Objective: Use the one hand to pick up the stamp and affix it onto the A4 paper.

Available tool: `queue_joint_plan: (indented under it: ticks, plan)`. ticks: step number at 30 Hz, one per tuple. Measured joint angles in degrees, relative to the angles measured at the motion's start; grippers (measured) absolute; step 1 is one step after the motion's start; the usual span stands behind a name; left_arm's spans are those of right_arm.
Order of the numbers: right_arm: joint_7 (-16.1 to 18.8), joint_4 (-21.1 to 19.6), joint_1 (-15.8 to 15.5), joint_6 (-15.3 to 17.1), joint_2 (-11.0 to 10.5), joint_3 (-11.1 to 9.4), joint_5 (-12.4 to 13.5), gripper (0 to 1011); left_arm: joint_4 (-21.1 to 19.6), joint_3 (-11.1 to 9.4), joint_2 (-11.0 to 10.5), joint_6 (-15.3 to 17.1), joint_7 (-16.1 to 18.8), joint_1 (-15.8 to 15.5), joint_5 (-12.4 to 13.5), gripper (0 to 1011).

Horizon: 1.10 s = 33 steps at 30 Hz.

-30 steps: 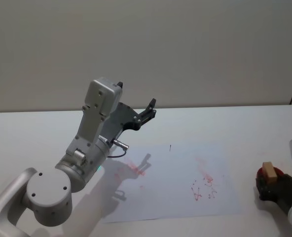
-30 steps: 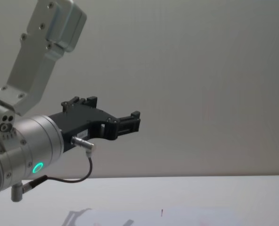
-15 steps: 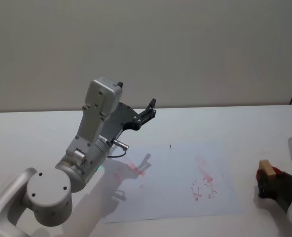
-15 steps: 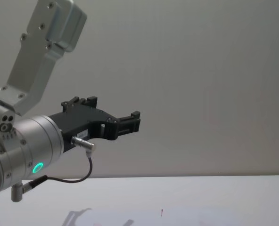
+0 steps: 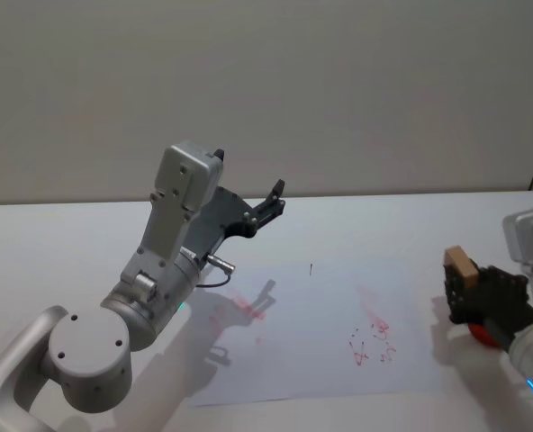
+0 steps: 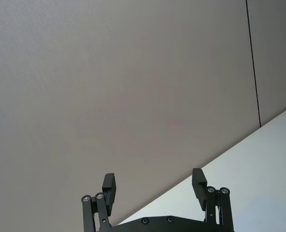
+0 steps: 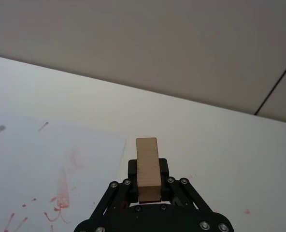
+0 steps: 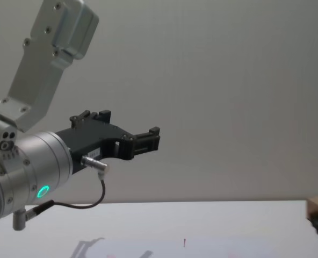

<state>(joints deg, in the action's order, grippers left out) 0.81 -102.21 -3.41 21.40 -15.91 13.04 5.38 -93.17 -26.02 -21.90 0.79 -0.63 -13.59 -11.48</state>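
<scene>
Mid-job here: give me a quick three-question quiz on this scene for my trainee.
1. True or false: the matte black right gripper has its jaws shut on the small tan wooden block stamp.
2. The thin white A4 paper carries marks of which colour? A blue, B red, C green.
3. Fill in: the black left gripper on the silver cylinder, held up in the air, has its jaws ____.
Key: 1 true; 2 B; 3 open.

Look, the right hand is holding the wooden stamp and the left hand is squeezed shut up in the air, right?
Not quite. The left hand is open, nothing between its fingers; the left wrist view shows it. The rest is right: it is up in the air, and the right hand holds the wooden stamp.
</scene>
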Motion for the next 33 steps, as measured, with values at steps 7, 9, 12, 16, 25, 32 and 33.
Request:
queue_joint_plan:
  ticks: [7, 9, 12, 16, 25, 32, 33]
  plan:
    - [5.1, 0.6, 2.4, -1.0, 0.9, 0.8, -2.1, 217, 0.0, 0.0, 0.0, 0.0, 0.0, 0.0, 0.0, 1001]
    - [6.2, 0.9, 2.9, -1.2, 1.1, 1.0, -2.3, 218, 0.0, 0.0, 0.0, 0.0, 0.0, 0.0, 0.0, 1001]
    - [8.7, 1.9, 4.0, -1.2, 1.6, 1.4, -2.7, 218, 0.0, 0.0, 0.0, 0.0, 0.0, 0.0, 0.0, 1001]
    - [11.8, 3.8, 5.4, -0.8, 2.3, 1.9, -2.7, 218, 0.0, 0.0, 0.0, 0.0, 0.0, 0.0, 0.0, 1001]
    - [15.2, 7.9, 7.3, 1.2, 3.4, 2.4, -2.1, 218, 0.0, 0.0, 0.0, 0.0, 0.0, 0.0, 0.0, 1001]
    - [15.9, 11.7, 8.0, 2.5, 4.0, 2.7, -1.3, 218, 0.0, 0.0, 0.0, 0.0, 0.0, 0.0, 0.0, 1001]
    - [15.9, 12.3, 8.1, 2.7, 4.1, 2.7, -1.2, 218, 0.0, 0.0, 0.0, 0.0, 0.0, 0.0, 0.0, 1001]
